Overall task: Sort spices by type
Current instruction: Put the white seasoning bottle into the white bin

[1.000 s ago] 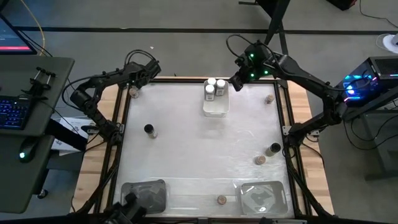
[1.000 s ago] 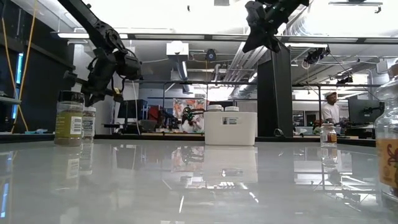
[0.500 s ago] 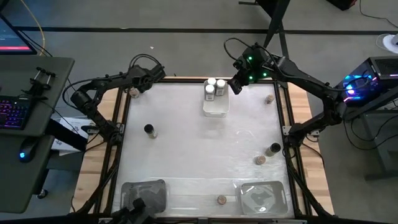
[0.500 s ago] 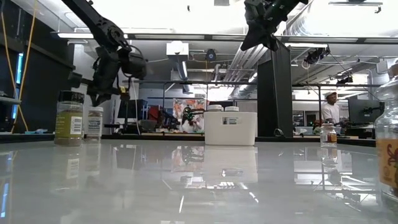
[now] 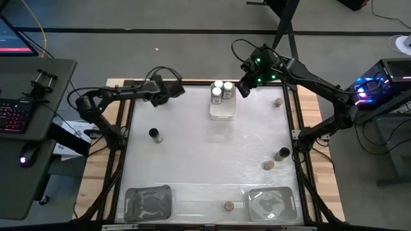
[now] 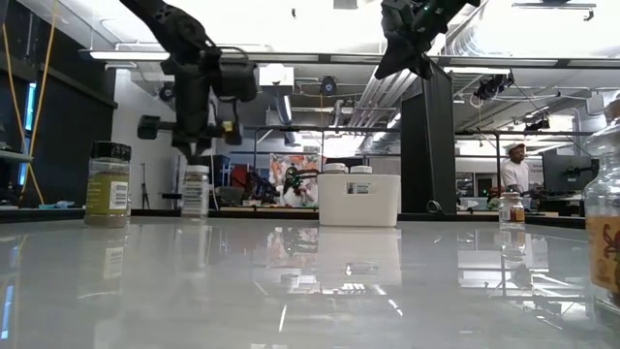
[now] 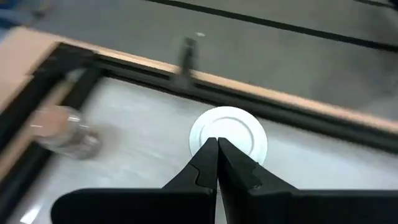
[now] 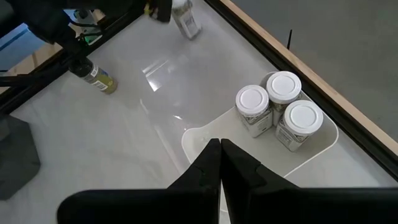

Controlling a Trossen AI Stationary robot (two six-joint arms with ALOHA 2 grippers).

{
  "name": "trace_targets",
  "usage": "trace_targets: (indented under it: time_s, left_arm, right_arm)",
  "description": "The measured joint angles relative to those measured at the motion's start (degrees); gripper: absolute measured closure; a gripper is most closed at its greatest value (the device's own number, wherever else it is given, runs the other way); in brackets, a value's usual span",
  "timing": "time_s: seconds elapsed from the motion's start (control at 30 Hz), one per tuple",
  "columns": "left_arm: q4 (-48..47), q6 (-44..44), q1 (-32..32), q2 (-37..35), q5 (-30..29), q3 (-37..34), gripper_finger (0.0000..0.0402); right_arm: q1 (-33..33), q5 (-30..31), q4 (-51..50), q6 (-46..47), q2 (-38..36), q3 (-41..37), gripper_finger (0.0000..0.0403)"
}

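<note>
Your left gripper (image 7: 217, 144) is over an upright white-topped spice jar (image 7: 228, 134), fingers shut just above it; the white tray (image 5: 223, 109) lies to its right, nearer the idle, closed right gripper (image 5: 244, 87).

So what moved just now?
The left tool, shut, swung right toward the tray, and a white-topped jar went along under it; carried or pushed, I can't tell. The right tool stayed shut beside the tray, and the other jars stayed put.
</note>
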Motion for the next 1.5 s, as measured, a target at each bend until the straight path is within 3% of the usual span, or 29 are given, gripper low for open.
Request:
trace_targets:
  time_s: [0.2, 0.5, 0.77, 0.97, 1.1, 1.27, 1.5]
  left_arm:
    - [4.39, 8.69, -9.43, 0.02, 4.4, 0.0, 0.0401]
    - [3.12, 21.98, -22.47, -3.14, 10.57, -0.11, 0.0401]
    - [0.52, 41.52, -26.98, -11.39, 21.88, -0.43, 0.0401]
    - [-0.31, 41.64, -26.13, -17.37, 27.84, 1.6, 0.0401]
    - [-0.14, 35.89, -24.74, -20.16, 29.05, 6.91, 0.0394]
    - [-4.29, 35.39, -23.19, -20.0, 34.47, 12.6, 0.033]
    - [-9.51, 35.07, -20.45, -17.16, 43.17, 13.25, 0.0167]
  right_arm:
    - [0.0, 0.08, 0.34, -0.22, 0.0, 0.0, 0.0402]
    - [0.0, 0.04, 0.41, -0.26, 0.0, 0.0, 0.0402]
    - [0.0, -0.16, 0.56, -1.47, 0.0, 0.0, 0.0402]
    - [0.0, -0.14, 0.91, -1.53, 0.0, 0.0, 0.0402]
    - [-0.12, -0.14, 0.91, -1.78, 0.0, 0.0, 0.0402]
    - [-0.24, -0.12, 0.89, -3.82, 0.0, 0.0, 0.0402]
    - [-0.24, -0.09, 0.6, -5.81, 0.0, 0.0, 0.0402]
